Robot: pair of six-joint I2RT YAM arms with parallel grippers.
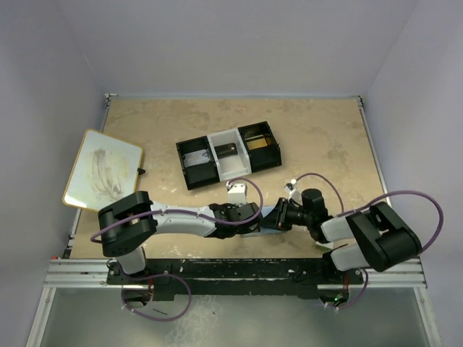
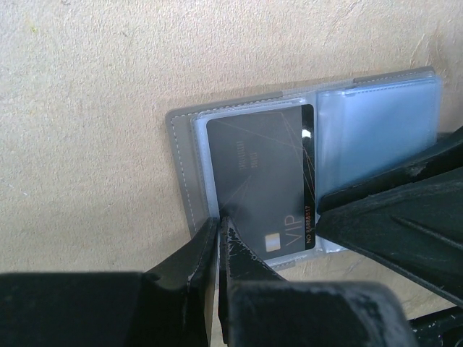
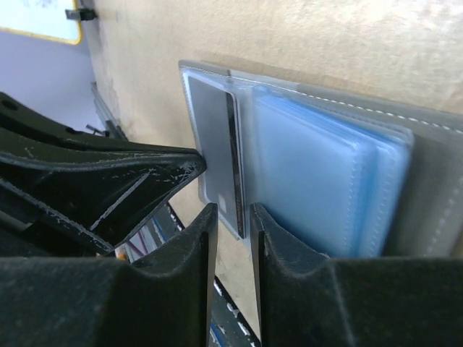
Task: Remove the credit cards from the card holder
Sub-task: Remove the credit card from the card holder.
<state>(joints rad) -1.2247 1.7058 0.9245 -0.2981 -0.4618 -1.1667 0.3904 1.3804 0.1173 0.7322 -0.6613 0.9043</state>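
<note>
The right gripper (image 3: 233, 210) stands slightly parted, straddling — seemingly not clamping — the striped end of the dark grey plastic card (image 3: 213, 137); its long axis runs leftward toward the shut left gripper (image 2: 219, 220), tips against the open grey folding card holder (image 2: 181, 166), flat on the beige table (image 1: 325, 137) between both arms.

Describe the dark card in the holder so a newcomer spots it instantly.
On the tan table, on the near side of the black-and-white tray, lies the open grey card holder. One panel holds pale blue sleeves; the other holds the card: dark grey, gold chip, VIP lettering.
</note>
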